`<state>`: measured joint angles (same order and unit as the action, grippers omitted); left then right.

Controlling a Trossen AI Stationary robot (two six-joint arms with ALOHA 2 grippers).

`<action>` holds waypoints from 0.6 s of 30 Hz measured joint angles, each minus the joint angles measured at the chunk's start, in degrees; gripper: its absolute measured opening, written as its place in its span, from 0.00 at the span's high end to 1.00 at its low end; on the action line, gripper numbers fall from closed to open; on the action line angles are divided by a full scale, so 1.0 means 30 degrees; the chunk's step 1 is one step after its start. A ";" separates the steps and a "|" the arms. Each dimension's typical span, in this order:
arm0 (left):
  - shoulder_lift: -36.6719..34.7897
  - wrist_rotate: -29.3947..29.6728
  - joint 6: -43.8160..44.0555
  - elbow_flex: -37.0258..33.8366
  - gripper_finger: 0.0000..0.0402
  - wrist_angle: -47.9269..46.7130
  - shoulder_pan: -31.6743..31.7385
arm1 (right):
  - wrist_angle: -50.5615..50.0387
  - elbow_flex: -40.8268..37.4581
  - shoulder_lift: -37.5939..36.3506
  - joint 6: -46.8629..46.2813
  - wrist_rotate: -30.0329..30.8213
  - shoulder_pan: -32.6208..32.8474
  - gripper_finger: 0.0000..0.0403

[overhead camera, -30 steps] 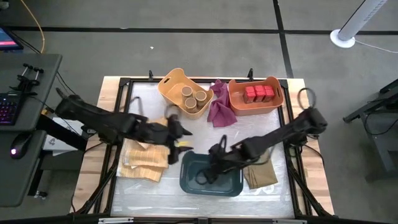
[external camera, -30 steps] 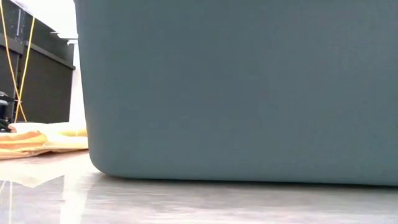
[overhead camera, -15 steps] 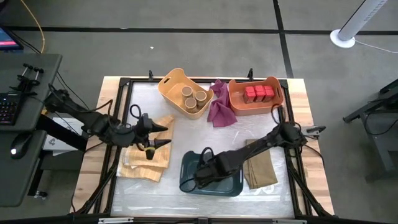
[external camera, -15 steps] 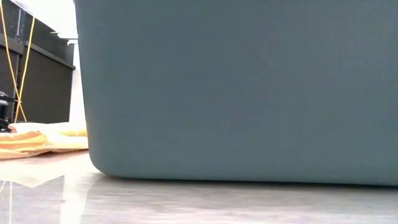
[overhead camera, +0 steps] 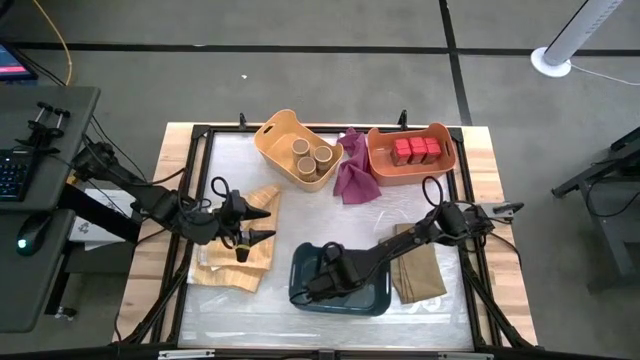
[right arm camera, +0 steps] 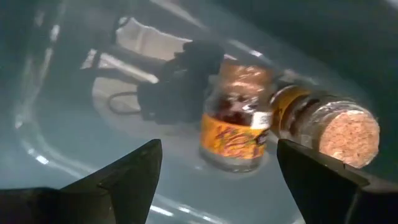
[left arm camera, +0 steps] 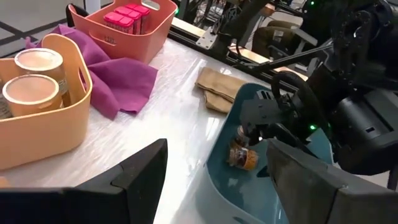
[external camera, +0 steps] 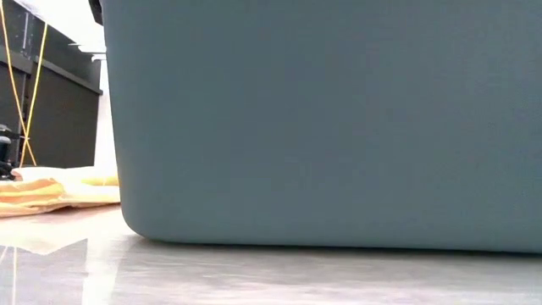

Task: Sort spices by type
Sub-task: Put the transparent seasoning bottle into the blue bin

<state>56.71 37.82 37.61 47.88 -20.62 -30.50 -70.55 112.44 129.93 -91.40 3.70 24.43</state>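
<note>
The right gripper [overhead camera: 318, 284] hangs released inside the teal bin [overhead camera: 375, 295], fingers spread before two small jars [right arm camera: 239, 124]. The left gripper [overhead camera: 262, 225] waits open over the tan cloths [overhead camera: 232, 262].

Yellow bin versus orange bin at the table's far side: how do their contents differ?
The yellow bin holds tan cylinders with round tops; the orange bin holds red boxy tins. The cylinders cluster loosely; the tins sit packed in a row. Both bins hold one spice kind only.
</note>
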 joint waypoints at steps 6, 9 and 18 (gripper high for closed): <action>0.0000 0.0036 -0.0082 0.0000 0.36 -0.0002 0.0000 | -0.0342 0.0000 0.0000 -0.0022 0.0148 -0.0179 0.22; 0.0000 0.0036 -0.0082 0.0000 0.36 -0.0007 0.0000 | -0.0259 0.0000 0.0000 -0.0012 0.0289 -0.0327 0.22; 0.0000 0.0036 -0.0060 0.0000 0.36 0.0163 0.0000 | 0.0147 -0.0018 0.0948 0.0431 0.0048 -0.0452 0.22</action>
<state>56.71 37.93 37.43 47.88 -20.13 -30.50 -70.11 112.39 132.77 -90.11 3.85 23.07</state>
